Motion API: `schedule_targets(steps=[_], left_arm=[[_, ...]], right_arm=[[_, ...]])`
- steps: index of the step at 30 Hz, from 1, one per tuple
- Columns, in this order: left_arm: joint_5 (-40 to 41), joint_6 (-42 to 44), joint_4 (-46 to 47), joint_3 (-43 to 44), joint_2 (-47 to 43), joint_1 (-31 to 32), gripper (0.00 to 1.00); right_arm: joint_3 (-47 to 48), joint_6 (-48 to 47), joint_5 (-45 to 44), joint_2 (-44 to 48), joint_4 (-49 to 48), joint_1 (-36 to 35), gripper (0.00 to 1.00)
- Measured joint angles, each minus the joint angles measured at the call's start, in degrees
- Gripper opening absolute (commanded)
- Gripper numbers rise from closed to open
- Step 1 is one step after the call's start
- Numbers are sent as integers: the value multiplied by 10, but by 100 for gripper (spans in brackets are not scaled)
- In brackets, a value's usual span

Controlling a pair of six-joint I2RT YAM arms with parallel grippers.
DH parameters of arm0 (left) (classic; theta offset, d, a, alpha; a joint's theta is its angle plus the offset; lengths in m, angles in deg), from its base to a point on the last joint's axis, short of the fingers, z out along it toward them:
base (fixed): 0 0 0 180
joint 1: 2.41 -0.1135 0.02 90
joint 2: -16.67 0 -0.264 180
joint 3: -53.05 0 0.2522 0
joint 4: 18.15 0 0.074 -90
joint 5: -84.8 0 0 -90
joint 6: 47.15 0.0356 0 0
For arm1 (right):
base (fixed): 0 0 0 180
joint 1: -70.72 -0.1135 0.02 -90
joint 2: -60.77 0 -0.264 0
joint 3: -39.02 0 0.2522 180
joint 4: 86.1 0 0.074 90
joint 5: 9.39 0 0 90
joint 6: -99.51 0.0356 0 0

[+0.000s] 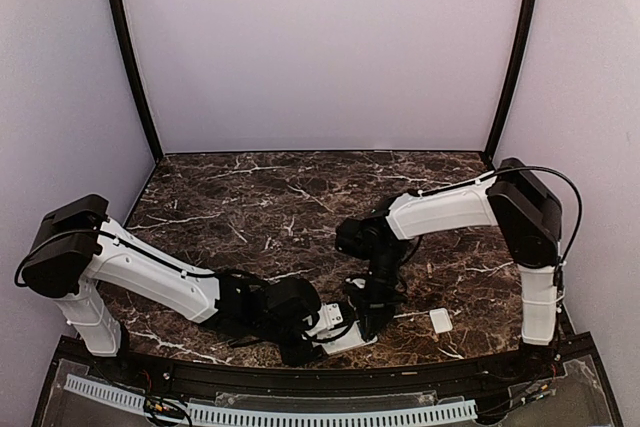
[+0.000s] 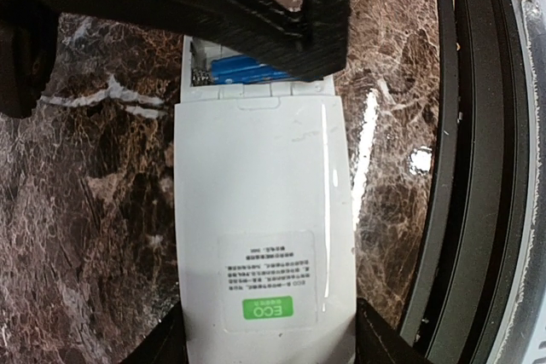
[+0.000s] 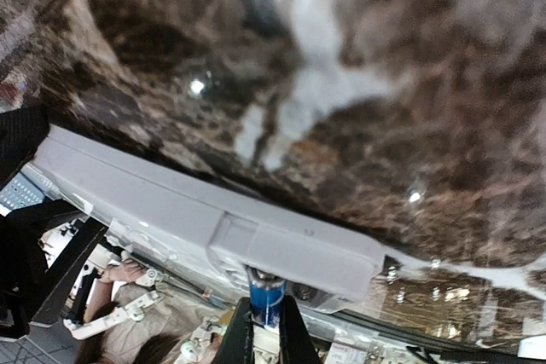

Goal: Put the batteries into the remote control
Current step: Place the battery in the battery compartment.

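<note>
Remote (image 2: 260,236) is lying on the desk (image 2: 85,236) near its front edge, back side with the green label (image 2: 266,307) facing up. The left end effector (image 2: 266,351) is clamping it at the label end, one finger on each long side. The right end effector (image 3: 266,330) is pinching a battery (image 3: 266,300) at the open bay (image 2: 243,70), where blue is showing; how many cells are seated cannot be told.

Likely faults:
- The cell is meeting the spring (image 2: 198,76) at an angle, so it may jam or pop out.
- Downward force may be tipping the remote in its clamp.

The cover (image 1: 441,321) is lying apart, to the right.
</note>
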Motion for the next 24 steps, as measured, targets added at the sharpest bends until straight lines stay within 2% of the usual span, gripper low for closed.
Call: schedule_targets(steps=[13,19,24], left_arm=[[-8,1,11,-3,0,2,28],[-14,3,18,-6,0,3,29],[-18,5,25,-9,0,4,37]], right_arm=[[25,-20,-40,-7,-1,5,20],[35,-23,-55,-4,4,5,29],[29,-16,-61,36,4,5,32]])
